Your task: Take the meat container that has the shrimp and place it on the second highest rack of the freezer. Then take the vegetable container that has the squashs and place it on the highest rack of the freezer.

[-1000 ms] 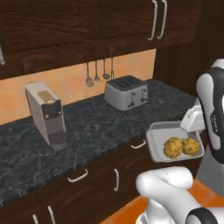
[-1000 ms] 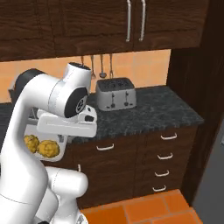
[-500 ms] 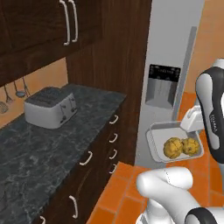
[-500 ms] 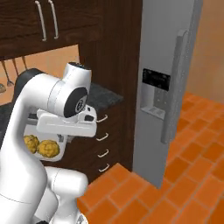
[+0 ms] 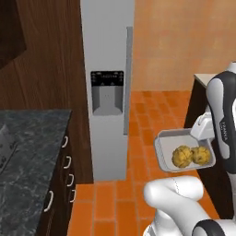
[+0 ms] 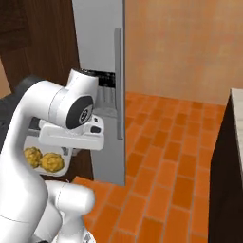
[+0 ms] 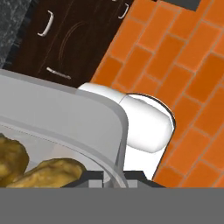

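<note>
My gripper (image 5: 203, 132) is shut on the right rim of a shallow grey container (image 5: 167, 144), held level in front of my body. Two lumpy yellow-brown pieces (image 5: 190, 156) lie in it; whether they are squash or shrimp I cannot tell. From the right base view the container (image 6: 34, 141) sits low on the left, under my hand. In the hand view my gripper (image 7: 114, 176) pinches the container's wall (image 7: 65, 114). The grey freezer (image 5: 107, 50) stands ahead with its door shut, a dark dispenser (image 5: 107, 92) and a long handle (image 5: 129, 78) on it.
A dark stone counter (image 5: 27, 152) with dark drawers (image 5: 64, 177) runs along the left, up to the freezer (image 6: 97, 38). Another dark cabinet (image 6: 232, 161) stands at the right. Orange brick floor (image 6: 161, 156) lies open in front of the freezer.
The whole view has swung right as the base moved: the coffee machine has left the picture and the freezer stands ahead. The container stays in my grip.
</note>
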